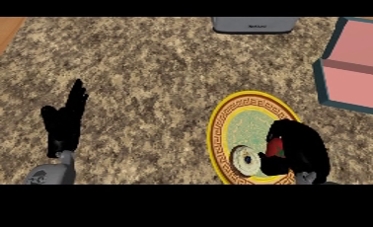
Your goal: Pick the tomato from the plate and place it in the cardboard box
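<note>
Across the whole view spreads a speckled brown granite counter, with a strip of orange wood showing at its upper left corner. Upper right, partly cut by the edge, sits the box: teal walls around a pink inside, a darker pink strip crossing it. It stands well apart from the plate, up and to the right of it. At the top edge, near the middle, a grey appliance pokes into view.

Lower right lies the plate, yellow-rimmed with a dark key pattern and a pale green centre. The right hand comes up from the lower edge and covers the plate's right half, fingers curled round the tomato, of which only a red patch shows between the black fingers. The tomato is at the plate's lower middle; whether it rests on the plate or is raised off it cannot be told. Just left of the tomato, touching the hand, a cream ring-shaped thing lies on the plate.

Far left, the left hand rests open, fingers straight and pointing up, holding nothing.
</note>
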Robot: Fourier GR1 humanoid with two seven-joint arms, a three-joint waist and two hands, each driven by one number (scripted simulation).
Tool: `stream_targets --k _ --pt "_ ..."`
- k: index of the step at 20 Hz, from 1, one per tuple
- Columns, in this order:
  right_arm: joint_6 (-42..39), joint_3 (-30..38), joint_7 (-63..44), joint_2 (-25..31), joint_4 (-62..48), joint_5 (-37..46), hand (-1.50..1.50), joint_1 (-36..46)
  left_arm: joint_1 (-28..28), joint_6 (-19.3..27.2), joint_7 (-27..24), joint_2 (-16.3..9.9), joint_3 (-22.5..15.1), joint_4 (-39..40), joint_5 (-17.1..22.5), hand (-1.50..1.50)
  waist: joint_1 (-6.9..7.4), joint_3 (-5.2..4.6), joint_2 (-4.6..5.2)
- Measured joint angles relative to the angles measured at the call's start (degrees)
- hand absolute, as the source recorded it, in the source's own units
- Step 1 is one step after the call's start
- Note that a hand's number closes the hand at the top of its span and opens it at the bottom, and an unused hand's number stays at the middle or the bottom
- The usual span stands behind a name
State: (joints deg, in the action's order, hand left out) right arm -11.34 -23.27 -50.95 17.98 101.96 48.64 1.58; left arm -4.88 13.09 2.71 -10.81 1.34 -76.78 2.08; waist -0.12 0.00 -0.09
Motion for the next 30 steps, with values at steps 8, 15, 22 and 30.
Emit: stream_targets --k 8,15,22,30 --pt "-0.3 -5.5 28.1 18.2 9.8 -2.8 1.50 -11.6 1.7 0.4 -1.3 0.6 0.1 0.0 -0.2 0.00 -1.30 0.08 -0.35" --pt "7.8 4.5 46.0 31.0 17.9 -6.6 1.50 -23.2 1.5 -0.7 -1.8 -0.2 1.4 1.0 0.4 0.00 -1.51 0.03 -0.24" --pt "9.7 21.2 53.0 35.5 30.9 -18.2 1.50 -32.9 1.8 0.1 -1.0 0.4 1.4 0.3 0.0 0.00 -2.42 -0.03 -0.48" --pt "3.3 45.0 54.2 35.0 33.4 -36.9 1.50 -33.3 2.1 0.0 -1.1 0.6 1.3 0.0 -0.2 0.00 -2.09 -0.09 -0.42"
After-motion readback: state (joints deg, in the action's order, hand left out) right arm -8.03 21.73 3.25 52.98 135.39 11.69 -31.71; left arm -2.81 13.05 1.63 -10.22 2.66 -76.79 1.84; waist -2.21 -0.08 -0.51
